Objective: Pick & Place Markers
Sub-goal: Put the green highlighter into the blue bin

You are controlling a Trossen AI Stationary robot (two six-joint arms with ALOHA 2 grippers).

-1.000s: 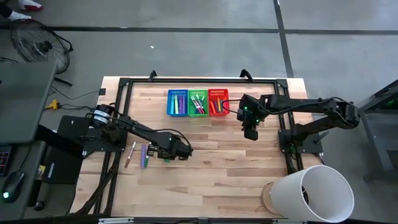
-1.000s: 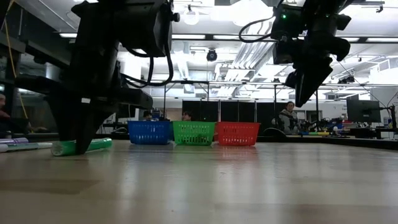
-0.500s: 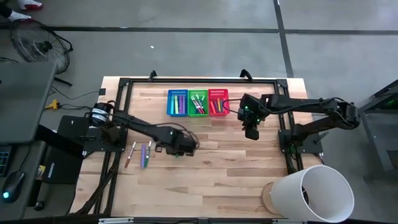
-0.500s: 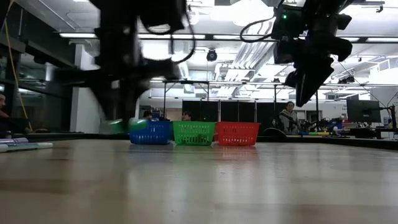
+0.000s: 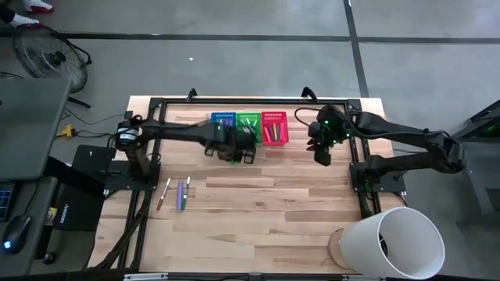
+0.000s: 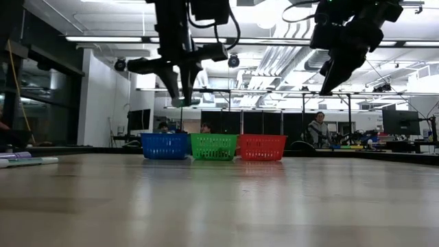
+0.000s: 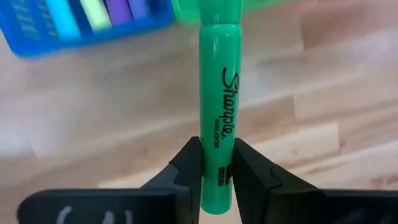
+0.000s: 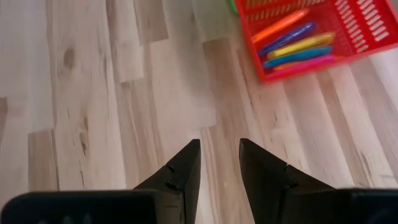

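Up above the wooden table (image 5: pixel 258 195), left gripper (image 7: pixel 217 163) clamped on a green marker (image 7: pixel 219 93) with black Sharpie lettering, held in the air near the front of the blue basket (image 5: pixel 223 129) and green basket (image 5: pixel 248 128). Further right, right gripper (image 8: pixel 219 163) hanging empty over bare wood just beside the red basket (image 5: pixel 275 127), fingers a little apart with nothing between them. Inside the red basket, orange, purple, yellow, blue and pink markers (image 8: pixel 298 45) lying side by side; more markers (image 7: pixel 93 12) lined up in the blue one. Off near the left arm's base, three loose markers (image 5: pixel 178 193) flat on the table, well apart from the baskets. Near the table's front right corner, a large white cylinder (image 5: pixel 394 242)
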